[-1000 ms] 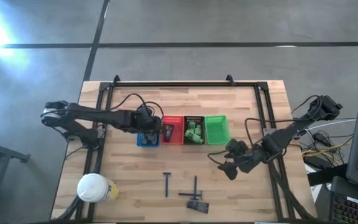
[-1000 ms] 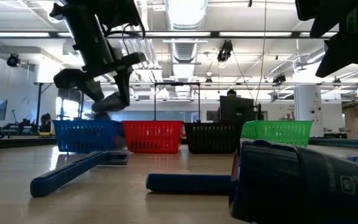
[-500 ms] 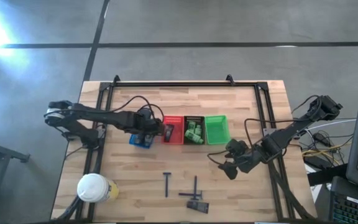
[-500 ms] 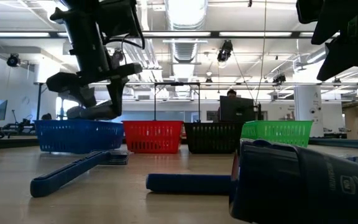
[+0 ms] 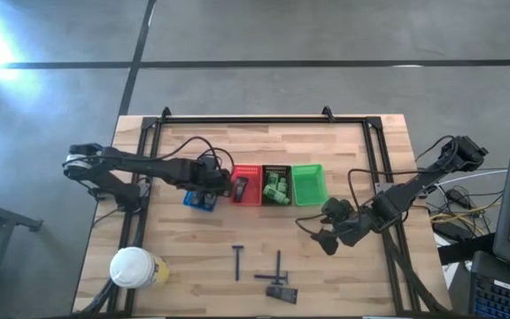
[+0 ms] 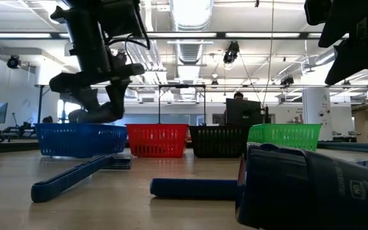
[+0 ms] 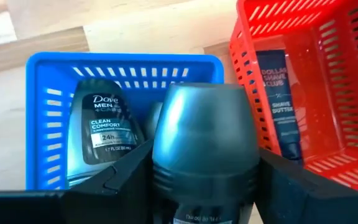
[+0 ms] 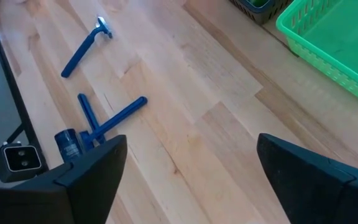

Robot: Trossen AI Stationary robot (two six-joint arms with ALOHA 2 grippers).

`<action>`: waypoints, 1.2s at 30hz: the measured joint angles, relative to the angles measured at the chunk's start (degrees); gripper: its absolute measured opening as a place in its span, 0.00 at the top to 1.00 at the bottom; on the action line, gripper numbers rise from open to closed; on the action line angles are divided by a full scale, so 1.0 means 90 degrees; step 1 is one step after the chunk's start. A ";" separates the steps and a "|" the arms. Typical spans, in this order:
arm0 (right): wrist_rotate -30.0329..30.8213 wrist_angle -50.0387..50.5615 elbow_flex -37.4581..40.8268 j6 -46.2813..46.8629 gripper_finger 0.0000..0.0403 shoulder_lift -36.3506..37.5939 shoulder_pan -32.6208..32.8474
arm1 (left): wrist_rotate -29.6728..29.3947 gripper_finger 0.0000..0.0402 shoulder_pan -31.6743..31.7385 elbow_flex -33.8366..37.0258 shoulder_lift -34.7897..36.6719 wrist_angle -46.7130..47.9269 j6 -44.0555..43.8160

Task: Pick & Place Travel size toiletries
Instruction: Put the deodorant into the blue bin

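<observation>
My left gripper (image 5: 209, 188) is shut on a dark grey bottle (image 7: 204, 124) over the blue basket (image 7: 42, 81), which holds a grey Dove bottle (image 7: 101, 134). The blue basket also shows in the high view (image 5: 198, 201). A dark tube (image 7: 278, 93) lies in the red basket (image 5: 246, 186). Green bottles (image 5: 278, 188) fill the black basket. The green basket (image 5: 308, 183) holds nothing I can see. Three blue razors (image 5: 237, 261) (image 5: 278, 264) (image 8: 107, 118) and a small dark bottle (image 5: 282, 293) lie on the table near its front edge. My right gripper (image 5: 330, 232) is open and empty, above the table. My left gripper pinches the dark grey bottle by its two sides (image 7: 157, 165) between its two fingers, just behind the rounded cap. The fingers come from above, slanting down. The cap end points down into the blue basket. Whether the bottle touches the basket, I cannot tell.
A large white-lidded round container (image 5: 133, 268) stands at the near left corner. A black frame (image 5: 237, 120) runs along the far edge and both sides of the table. Bare wood lies between the baskets and the razors.
My left gripper has gone down and toward the table's left edge with the bottle. The blue basket has slid left along the table, and a gap now shows between it and the red basket.
</observation>
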State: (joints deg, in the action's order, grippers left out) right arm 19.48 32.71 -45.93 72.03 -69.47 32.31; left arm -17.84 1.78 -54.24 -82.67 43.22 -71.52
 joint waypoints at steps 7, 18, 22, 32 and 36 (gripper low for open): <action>0.0006 -0.0002 0.0000 0.0000 0.13 0.0000 -0.0014 | -0.0066 0.41 -0.0002 0.0005 -0.0134 0.0082 0.0304; 0.0006 -0.0005 0.0000 0.0049 0.18 0.0000 -0.0011 | -0.0046 0.41 -0.0004 -0.0102 -0.0121 0.0160 0.0712; 0.0006 -0.0005 0.0000 0.0094 0.16 0.0000 -0.0011 | -0.0019 0.41 -0.0010 -0.0151 -0.0090 0.0387 0.0924; 0.0006 -0.0005 0.0000 0.0124 0.11 0.0000 -0.0011 | 0.0167 0.41 -0.0007 -0.0251 -0.0076 0.0593 0.1092; 0.0006 -0.0002 0.0000 0.0117 0.13 0.0000 -0.0011 | 0.0169 0.41 -0.0007 -0.0351 -0.0073 0.0617 0.1144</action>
State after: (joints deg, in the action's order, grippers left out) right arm 19.53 32.69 -45.93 73.08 -69.47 32.21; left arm -16.32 1.72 -57.39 -83.33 48.78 -61.22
